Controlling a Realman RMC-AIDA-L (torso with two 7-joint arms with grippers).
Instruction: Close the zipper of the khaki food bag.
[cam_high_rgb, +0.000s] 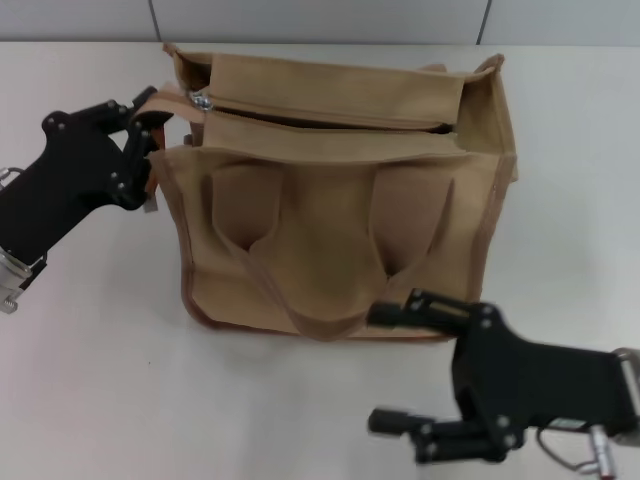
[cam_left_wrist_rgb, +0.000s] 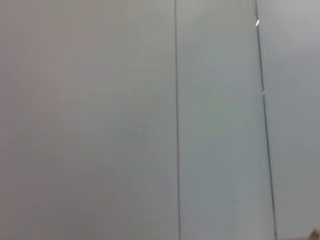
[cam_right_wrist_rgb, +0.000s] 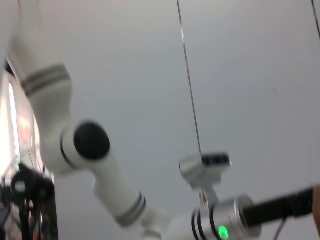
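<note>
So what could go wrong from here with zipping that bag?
The zipper still gapes along the top, and the left gripper is only at the bag corner near the silver pull; it may miss the pull. The right gripper, open, isn't holding the bag, so pulling could drag the soft bag across the table.

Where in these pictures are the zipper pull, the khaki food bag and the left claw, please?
zipper pull (cam_high_rgb: 202, 99), head view: silver metal at the zipper's left end.
khaki food bag (cam_high_rgb: 330, 215), head view: front panel between the handles.
left claw (cam_high_rgb: 152, 135), head view: fingertips at the bag's left top corner.
</note>
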